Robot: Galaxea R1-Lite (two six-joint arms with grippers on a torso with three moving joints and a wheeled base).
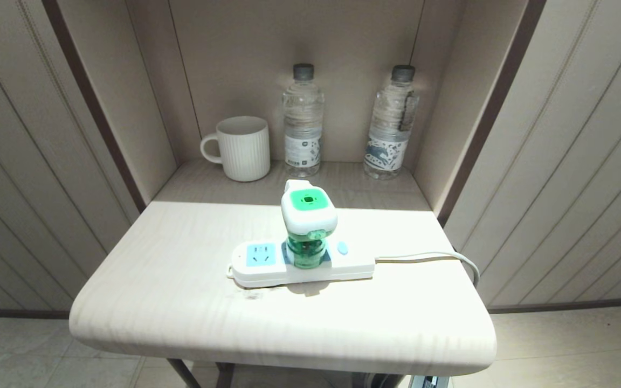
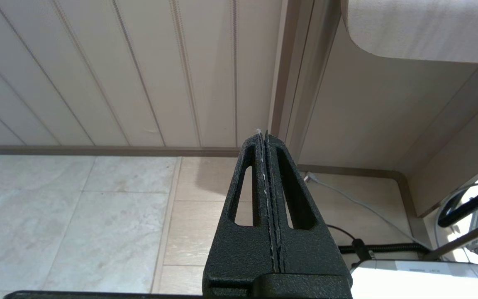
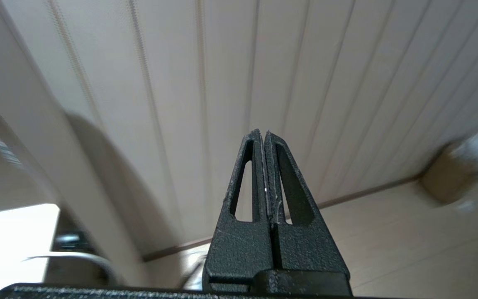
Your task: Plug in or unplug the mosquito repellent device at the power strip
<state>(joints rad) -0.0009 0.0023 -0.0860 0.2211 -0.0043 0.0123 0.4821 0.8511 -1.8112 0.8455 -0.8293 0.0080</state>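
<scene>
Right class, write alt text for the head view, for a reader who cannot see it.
A mosquito repellent device stands plugged into a white power strip on a pale table. Behind, in an alcove, stand a ribbed white mug and two water bottles.

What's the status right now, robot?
Left tool and right tool shut, empty, off the table. Mosquito repellent device seated on power strip. Nothing in the way.
</scene>
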